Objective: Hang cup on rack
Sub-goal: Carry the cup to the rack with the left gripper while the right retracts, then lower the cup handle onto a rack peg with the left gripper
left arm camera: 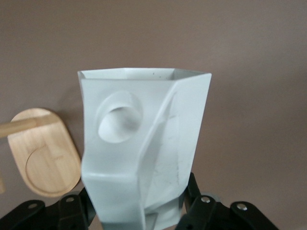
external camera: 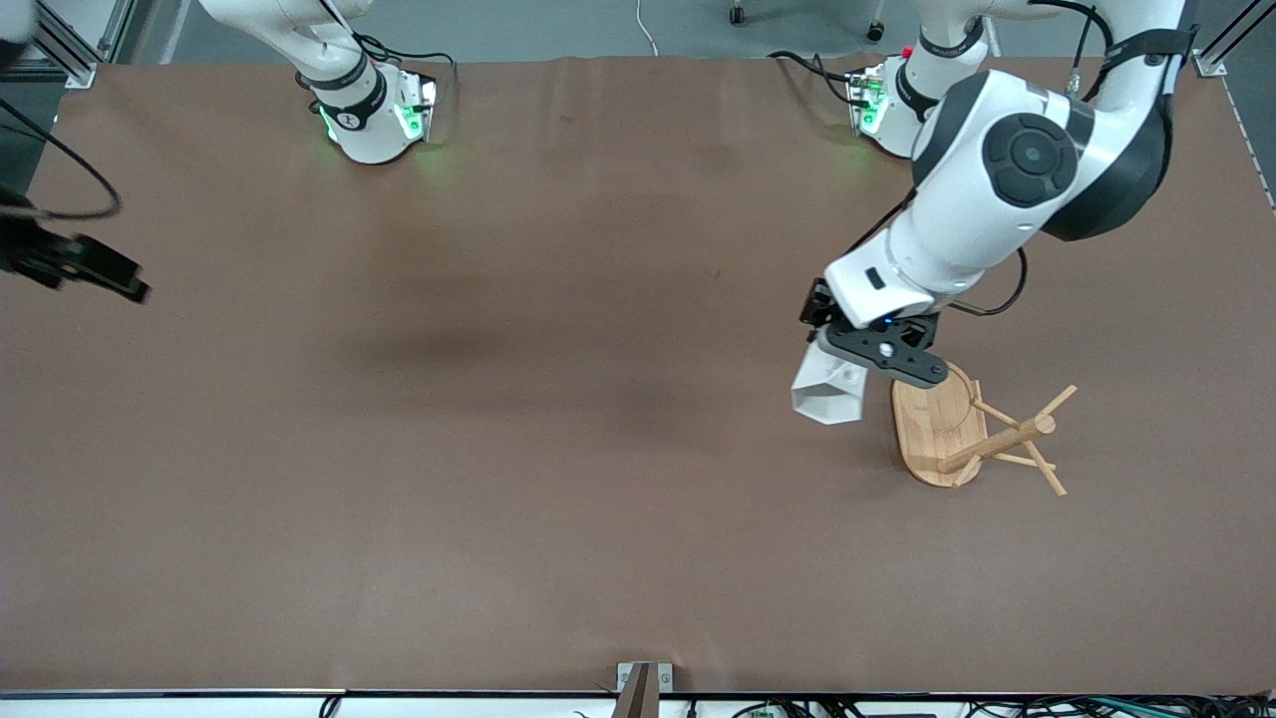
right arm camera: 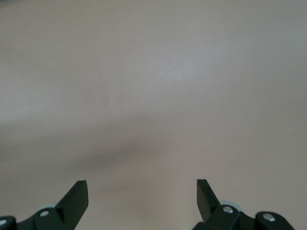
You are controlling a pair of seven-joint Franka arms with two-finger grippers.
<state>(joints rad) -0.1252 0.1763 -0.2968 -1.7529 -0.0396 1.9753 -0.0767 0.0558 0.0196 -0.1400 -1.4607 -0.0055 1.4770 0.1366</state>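
Note:
The white faceted cup [external camera: 825, 395] is held in my left gripper [external camera: 849, 373], which is shut on its lower body. The cup hangs tilted well above the table, beside the rack's oval base [external camera: 932, 424] on the side toward the right arm's end. In the left wrist view the cup [left arm camera: 144, 139] fills the middle, its side with the round dent [left arm camera: 119, 116] facing the camera, and the left gripper [left arm camera: 141, 213] clasps it from both sides. The bamboo rack's post [external camera: 997, 441] and thin pegs carry nothing. My right gripper [external camera: 125, 282] moves open and empty at the right arm's end of the table.
The brown table [external camera: 498, 419] stretches bare between the two arms. The rack's base also shows in the left wrist view [left arm camera: 45, 160]. The right wrist view shows only tabletop between the right gripper's [right arm camera: 142, 191] fingers.

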